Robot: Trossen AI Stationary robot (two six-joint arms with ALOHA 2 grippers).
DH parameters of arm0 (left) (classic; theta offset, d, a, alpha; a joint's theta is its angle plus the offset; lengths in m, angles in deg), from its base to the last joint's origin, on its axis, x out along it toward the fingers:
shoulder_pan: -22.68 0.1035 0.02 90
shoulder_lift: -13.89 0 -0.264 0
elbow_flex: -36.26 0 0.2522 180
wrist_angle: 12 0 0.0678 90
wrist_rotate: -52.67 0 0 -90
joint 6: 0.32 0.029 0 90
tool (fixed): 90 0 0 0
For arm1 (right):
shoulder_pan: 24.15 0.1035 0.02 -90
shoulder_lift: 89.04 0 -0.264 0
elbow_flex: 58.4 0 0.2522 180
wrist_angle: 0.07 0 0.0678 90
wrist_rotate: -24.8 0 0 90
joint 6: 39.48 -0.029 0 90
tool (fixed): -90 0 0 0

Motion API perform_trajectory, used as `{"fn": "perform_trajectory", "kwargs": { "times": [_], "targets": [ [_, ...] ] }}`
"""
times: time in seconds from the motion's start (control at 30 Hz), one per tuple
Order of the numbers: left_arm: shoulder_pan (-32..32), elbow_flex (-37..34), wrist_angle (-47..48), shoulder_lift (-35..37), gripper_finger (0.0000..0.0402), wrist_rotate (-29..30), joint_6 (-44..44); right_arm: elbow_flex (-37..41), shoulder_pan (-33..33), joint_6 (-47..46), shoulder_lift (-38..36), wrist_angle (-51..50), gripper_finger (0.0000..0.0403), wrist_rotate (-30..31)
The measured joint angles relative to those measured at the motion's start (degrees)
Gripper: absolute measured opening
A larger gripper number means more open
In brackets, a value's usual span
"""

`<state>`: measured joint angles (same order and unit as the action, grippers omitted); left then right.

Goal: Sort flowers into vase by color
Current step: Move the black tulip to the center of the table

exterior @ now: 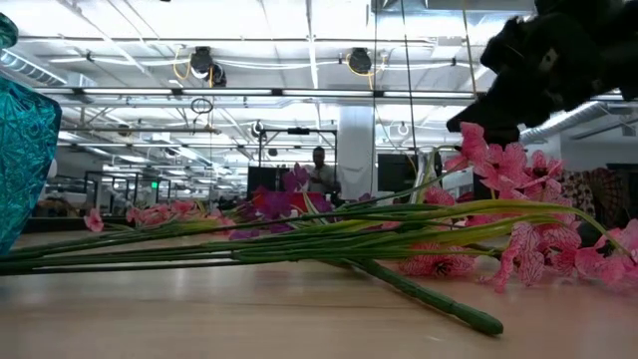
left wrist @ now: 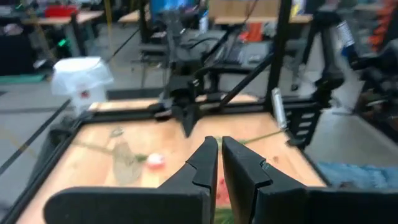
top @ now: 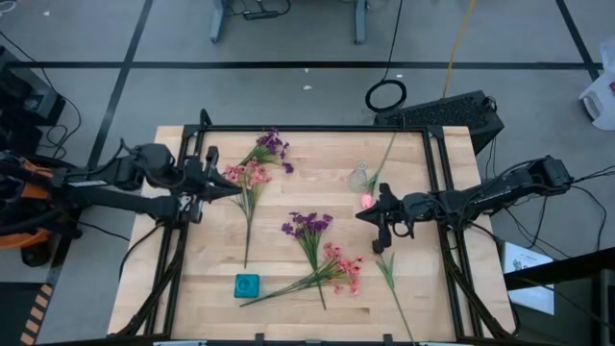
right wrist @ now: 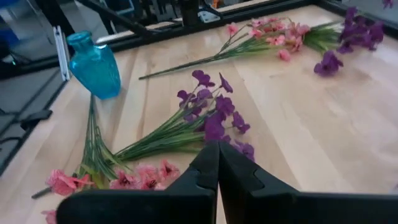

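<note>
The left arm's fingers [top: 233, 188] are almost shut, tips high above a pink flower spray [top: 248, 177] on the bench [top: 288, 240]. The right arm's fingers [top: 361, 214] are shut, holding nothing, just below a pink bud [top: 366, 200].

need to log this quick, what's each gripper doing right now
left gripper: jaws nearly shut, whether it holds a stem cannot be told
right gripper: jaws shut, holding nothing

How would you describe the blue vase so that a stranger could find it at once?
Start at the wooden table and go to the edge nearest the low camera, left of centre. At the stem ends of the crossed sprays stands the blue vase, of faceted turquoise glass. The other vase is clear.
</note>
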<state>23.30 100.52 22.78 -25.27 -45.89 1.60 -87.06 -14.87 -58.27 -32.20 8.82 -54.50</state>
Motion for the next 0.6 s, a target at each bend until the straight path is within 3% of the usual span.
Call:
{"fn": "perform_trajectory", "kwargs": {
  "times": [0.27,0.6],
  "targets": [
    [0.0,-2.7,2.7,-2.6,0.0032,2.2,4.6,5.0,0.0,-4.6,0.0,9.1,0.0,0.1],
    [0.0,-7.1,-1.1,-6.6,0.0032,2.1,0.2,5.0,2.2,-7.2,0.0,14.2,0.0,2.1]
  ]
}}
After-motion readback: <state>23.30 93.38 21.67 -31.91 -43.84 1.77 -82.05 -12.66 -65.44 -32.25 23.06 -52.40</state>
